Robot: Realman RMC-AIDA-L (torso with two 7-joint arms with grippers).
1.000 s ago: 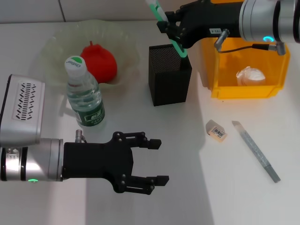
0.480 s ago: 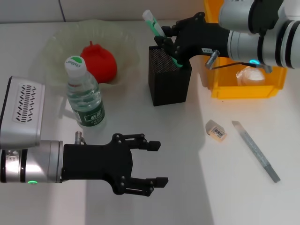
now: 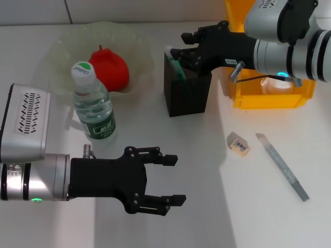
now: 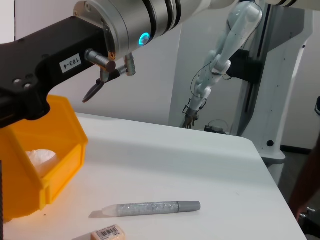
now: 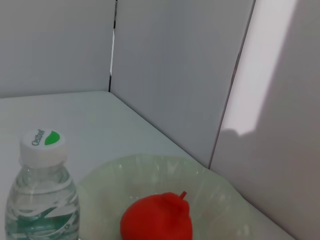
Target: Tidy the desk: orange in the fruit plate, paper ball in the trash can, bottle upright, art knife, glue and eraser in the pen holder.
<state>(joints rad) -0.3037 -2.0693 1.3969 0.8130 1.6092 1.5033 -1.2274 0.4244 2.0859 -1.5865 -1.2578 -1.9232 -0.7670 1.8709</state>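
**Mia:** Where is the right tool [image 3: 178, 54]?

**Ben:** Right over the black pen holder [image 3: 187, 93]. A green and white art knife [image 3: 174, 64] pokes up inside the holder. I cannot tell if the tool grips it or has let go.

**Mia:** And the left tool [image 3: 168, 178]?

**Ben:** It hangs low over the near side of the surface [image 3: 207, 206] with its fingers spread wide. It holds nothing.

**Mia:** What is left to put away?

**Ben:** The eraser [image 3: 239, 143] and the glue tube [image 3: 282, 166]. They lie side by side on the surface, near the yellow trash can [image 3: 269, 97].

**Mia:** How would you pick them up?

**Ben:** The eraser looks tiny, light and a bit soft. I think you pinch its two long sides. The glue tube looks thin, stiff and slippery. I would grab its middle, so it does not tip.

**Mia:** And the rest?

**Ben:** The orange [image 3: 109, 68] sits in the fruit plate [image 3: 57, 57]. The bottle [image 3: 93, 106] stands up beside the plate. The paper ball [image 4: 40, 157] is in the trash can.
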